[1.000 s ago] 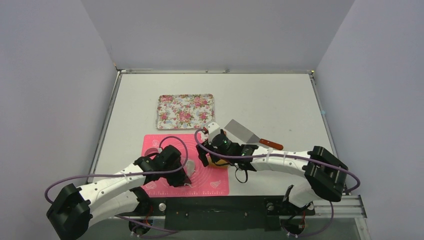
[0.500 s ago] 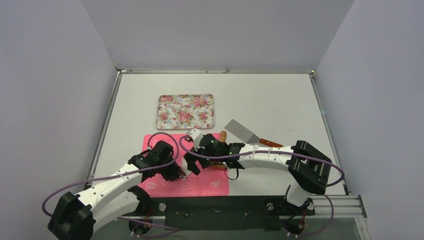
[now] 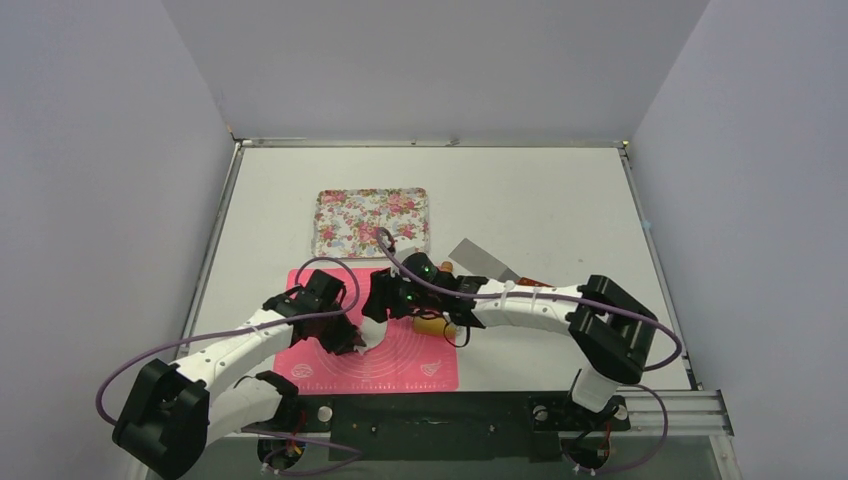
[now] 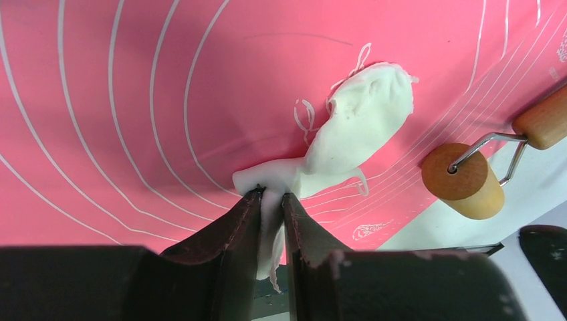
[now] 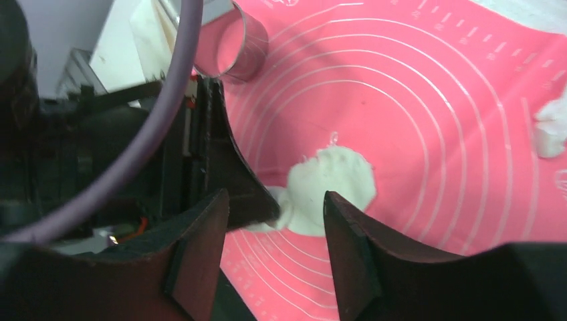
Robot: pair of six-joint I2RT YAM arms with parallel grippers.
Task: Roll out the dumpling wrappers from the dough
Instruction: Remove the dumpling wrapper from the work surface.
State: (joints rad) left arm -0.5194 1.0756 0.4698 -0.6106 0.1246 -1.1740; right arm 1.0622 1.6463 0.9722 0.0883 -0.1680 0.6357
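Observation:
A thin white dumpling wrapper (image 4: 361,130), pulled out of round, lies on the pink mat (image 4: 134,100). My left gripper (image 4: 271,195) is shut on its near edge, and that edge is lifted between the fingers. My right gripper (image 5: 275,192) hangs open just above the mat, with the wrapper (image 5: 331,190) beyond its fingertips and nothing between them. In the top view the left gripper (image 3: 352,340) and right gripper (image 3: 378,318) meet over the wrapper (image 3: 374,333) at the mat's middle left.
A metal ring cutter (image 5: 237,40) stands on the mat's far corner. A wooden rolling pin (image 4: 463,180) lies at the mat's right edge. A white dough scrap (image 5: 551,124) sits nearby. A floral tray (image 3: 370,222) and a metal spatula (image 3: 480,262) lie behind the mat.
My right arm has shifted slightly left over the mat, beside the left gripper. The left gripper has kept its hold and shifted slightly back.

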